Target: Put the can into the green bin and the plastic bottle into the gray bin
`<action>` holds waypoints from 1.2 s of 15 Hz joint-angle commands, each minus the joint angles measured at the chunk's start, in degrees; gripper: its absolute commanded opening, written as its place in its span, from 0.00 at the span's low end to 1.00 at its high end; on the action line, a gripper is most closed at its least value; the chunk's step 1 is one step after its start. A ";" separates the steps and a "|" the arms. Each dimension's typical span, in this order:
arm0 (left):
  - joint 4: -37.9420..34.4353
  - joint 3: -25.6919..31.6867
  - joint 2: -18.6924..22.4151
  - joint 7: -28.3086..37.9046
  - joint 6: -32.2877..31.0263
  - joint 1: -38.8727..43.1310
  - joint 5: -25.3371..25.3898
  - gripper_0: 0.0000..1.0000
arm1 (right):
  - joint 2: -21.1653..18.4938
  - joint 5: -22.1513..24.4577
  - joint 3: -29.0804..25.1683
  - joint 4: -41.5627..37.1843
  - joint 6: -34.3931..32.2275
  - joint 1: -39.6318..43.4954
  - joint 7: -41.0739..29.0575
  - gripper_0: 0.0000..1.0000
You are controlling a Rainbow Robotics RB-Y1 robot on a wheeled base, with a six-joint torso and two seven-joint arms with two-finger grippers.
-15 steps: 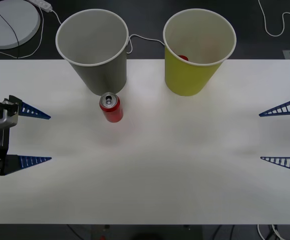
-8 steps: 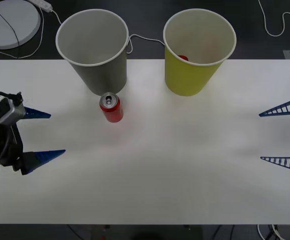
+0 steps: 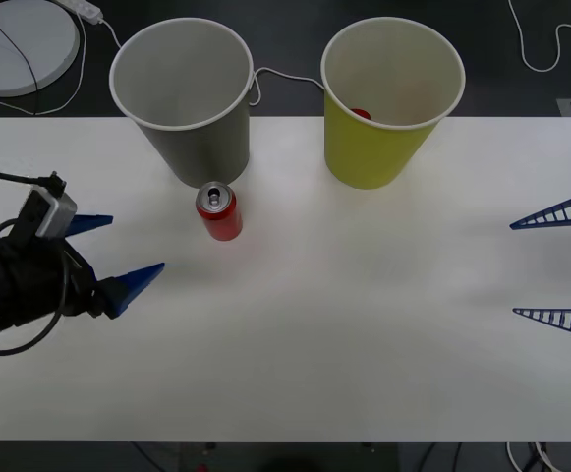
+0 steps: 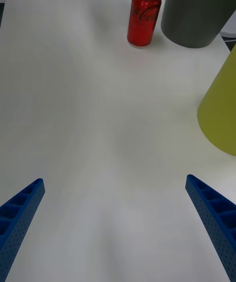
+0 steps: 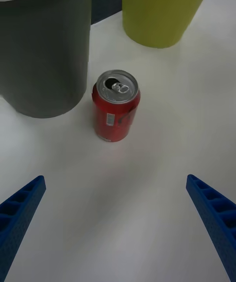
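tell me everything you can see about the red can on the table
The can is a small red metal drink can with a silver top; the tab opening looks open. Dark script lettering runs down its side, with a pale label patch on another face. It stands upright on the white table, close in front of the gray bin, though contact between them can't be judged. Nothing grips it: the left tool, open, points toward it from the side, well short of touching.
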 commanded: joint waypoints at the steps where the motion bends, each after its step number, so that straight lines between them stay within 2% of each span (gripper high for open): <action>1: 0.28 -5.50 -0.08 7.54 7.19 0.00 -8.17 1.00 | 0.00 0.00 0.00 0.00 0.00 0.00 0.00 1.00; 3: 1.34 -8.14 -0.26 10.35 11.23 0.00 -12.65 1.00 | 0.00 0.00 0.00 0.00 0.00 0.00 0.00 1.00; 8: 6.88 -11.83 -6.76 10.62 19.49 -0.53 -21.88 1.00 | 0.00 0.00 0.00 0.00 0.00 0.00 0.00 1.00; 13: 12.68 -18.77 -8.96 11.32 30.21 -2.55 -23.02 1.00 | 0.00 0.00 0.00 0.00 0.00 0.00 0.00 1.00; 18: 22.43 -27.21 -10.01 11.14 43.22 -7.65 -23.55 1.00 | 0.00 0.00 0.00 0.00 0.00 0.00 0.00 1.00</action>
